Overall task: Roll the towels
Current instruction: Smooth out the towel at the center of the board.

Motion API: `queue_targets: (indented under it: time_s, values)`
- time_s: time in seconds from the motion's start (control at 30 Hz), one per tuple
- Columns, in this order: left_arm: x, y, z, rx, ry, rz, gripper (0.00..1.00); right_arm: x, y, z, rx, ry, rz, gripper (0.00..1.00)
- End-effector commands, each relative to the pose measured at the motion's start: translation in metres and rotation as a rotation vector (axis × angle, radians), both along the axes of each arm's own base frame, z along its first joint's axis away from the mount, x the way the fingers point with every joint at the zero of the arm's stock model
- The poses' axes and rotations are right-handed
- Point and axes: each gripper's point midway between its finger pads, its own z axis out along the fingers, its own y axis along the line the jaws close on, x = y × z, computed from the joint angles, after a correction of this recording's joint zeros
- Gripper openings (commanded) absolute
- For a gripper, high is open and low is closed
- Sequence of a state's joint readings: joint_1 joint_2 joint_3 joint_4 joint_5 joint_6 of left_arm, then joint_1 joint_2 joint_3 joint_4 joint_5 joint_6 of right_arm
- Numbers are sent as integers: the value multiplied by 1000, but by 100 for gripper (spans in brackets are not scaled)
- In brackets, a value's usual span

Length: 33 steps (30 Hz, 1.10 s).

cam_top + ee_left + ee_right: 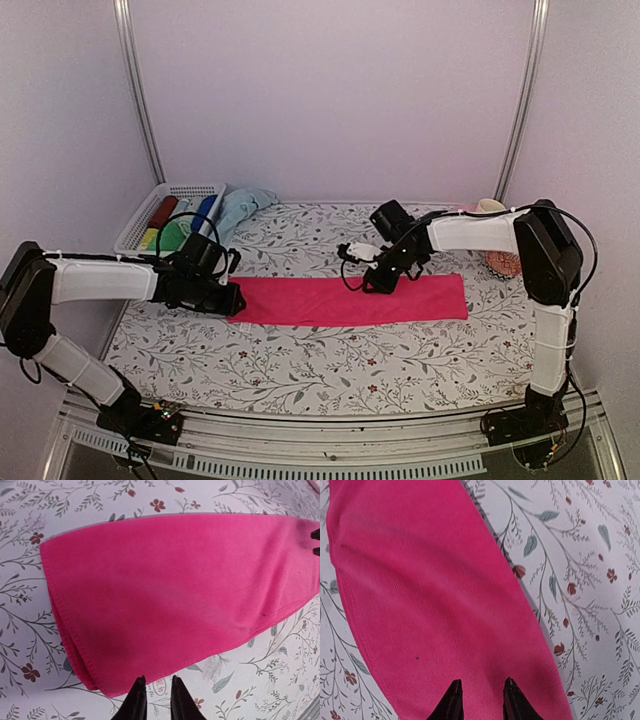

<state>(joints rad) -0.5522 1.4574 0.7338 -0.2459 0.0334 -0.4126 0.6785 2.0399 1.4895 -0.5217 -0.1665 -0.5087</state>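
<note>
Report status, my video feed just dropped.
Left gripper nearly closed, empty, at pink towel's left end. Right gripper slightly open over its middle. Towel flat, unrolled. Nothing in the way.

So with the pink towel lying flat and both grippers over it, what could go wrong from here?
The pink towel is folded double, with layered edges at its left end; the left gripper, sitting right at that edge, may catch only one layer, so the roll starts skewed. The right gripper hovers mid-towel and could bunch the cloth. The pale blue towel lies crumpled by the basket, awkward to reach.

Open floral table (330, 360) in front of the flat pink towel (350, 299); white basket (140, 222) of rolls crowding the far-left corner.
</note>
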Motion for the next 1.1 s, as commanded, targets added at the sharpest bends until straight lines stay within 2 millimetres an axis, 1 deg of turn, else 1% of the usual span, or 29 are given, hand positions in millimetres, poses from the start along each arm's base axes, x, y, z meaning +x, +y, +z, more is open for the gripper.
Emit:
queue_targets:
  time_s: [0.0, 0.07, 0.17, 0.3, 0.37, 0.57, 0.7, 0.9, 0.97, 1.07]
  values:
    - [-7, -17, 6, -61, 0, -9, 16, -2, -23, -17, -39, 9, -62, 27]
    - [-8, -16, -3, -33, 21, -9, 16, -1, -34, -27, -55, 31, -89, 26]
    - [-7, -8, -18, 41, 45, 8, 12, -5, -49, -41, -100, 43, -94, 25]
    - [-3, 7, -30, 149, 59, 32, 11, -16, -55, -54, -119, 81, -77, 26]
    - [-2, 12, -33, 189, 69, 34, 7, -16, -57, -56, -133, 82, -79, 26]
    - [-5, 31, -36, 290, 93, 57, 1, -17, -62, -59, -148, 82, -74, 28]
    - [-7, 45, -38, 331, 110, 76, 0, -17, -62, -58, -149, 81, -69, 28]
    - [-13, 57, -49, 377, 150, 73, 0, -18, -63, -60, -156, 85, -68, 29]
    - [-12, 64, -52, 421, 157, 79, 0, -18, -63, -60, -156, 85, -68, 29]
    - [-11, 68, -55, 445, 167, 77, 0, -18, -64, -59, -155, 84, -68, 29]
